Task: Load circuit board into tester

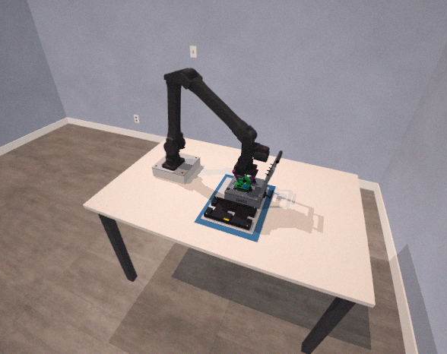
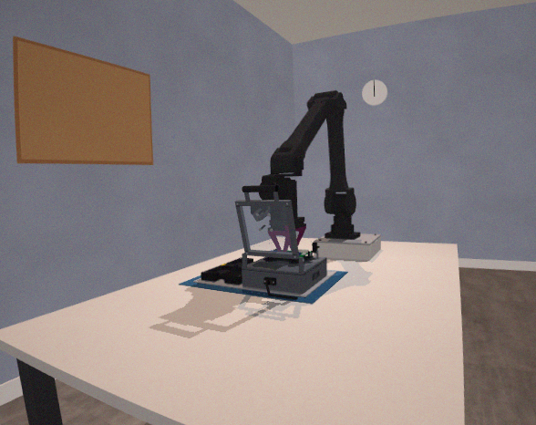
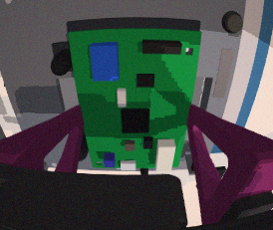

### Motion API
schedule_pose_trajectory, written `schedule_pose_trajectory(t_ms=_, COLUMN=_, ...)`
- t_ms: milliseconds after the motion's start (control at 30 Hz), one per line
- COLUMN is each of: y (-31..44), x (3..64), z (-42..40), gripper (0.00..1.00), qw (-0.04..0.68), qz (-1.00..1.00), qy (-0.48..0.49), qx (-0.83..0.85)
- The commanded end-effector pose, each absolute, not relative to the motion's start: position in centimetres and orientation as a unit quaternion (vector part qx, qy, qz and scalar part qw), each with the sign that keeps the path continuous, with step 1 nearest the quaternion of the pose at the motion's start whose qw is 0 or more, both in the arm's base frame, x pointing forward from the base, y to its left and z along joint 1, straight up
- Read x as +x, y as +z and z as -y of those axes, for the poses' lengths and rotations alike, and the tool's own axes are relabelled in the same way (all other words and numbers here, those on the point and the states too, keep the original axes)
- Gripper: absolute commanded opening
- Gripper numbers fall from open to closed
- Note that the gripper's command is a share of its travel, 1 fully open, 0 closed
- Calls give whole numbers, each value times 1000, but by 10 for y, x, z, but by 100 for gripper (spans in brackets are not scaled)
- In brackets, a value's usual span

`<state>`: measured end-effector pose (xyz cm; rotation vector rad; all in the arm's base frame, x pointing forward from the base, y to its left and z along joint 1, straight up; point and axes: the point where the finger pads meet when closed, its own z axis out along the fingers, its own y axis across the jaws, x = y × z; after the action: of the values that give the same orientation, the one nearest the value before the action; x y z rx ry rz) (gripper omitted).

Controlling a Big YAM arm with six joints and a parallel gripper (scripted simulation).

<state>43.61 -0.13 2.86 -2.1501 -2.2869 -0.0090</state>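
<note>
While the arm (image 1: 216, 104) bends down over the grey tester (image 1: 242, 196), its gripper (image 3: 136, 134) is closed on the green circuit board (image 3: 132, 94), one purple finger (image 3: 211, 153) pressing on each long edge. From the wrist view the board hangs just above the tester's plate (image 3: 32, 28), and I cannot tell if it touches it. The lid (image 2: 264, 223) stands open, almost upright, with its handle (image 2: 252, 188) on top. Beside the tester, the black tray (image 1: 231, 217) lies on the same blue mat (image 1: 207, 222), on the white table (image 1: 312, 258).
</note>
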Motion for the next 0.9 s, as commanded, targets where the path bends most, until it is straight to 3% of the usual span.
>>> schedule_pose_trajectory(t_ms=0, y=33, x=440, z=-6, gripper=72, qw=-9, qz=730, qy=-12, qx=-683)
schedule_pose_trajectory(t_ms=867, y=29, x=440, z=-6, gripper=72, qw=-6, qz=730, qy=-10, qx=-683)
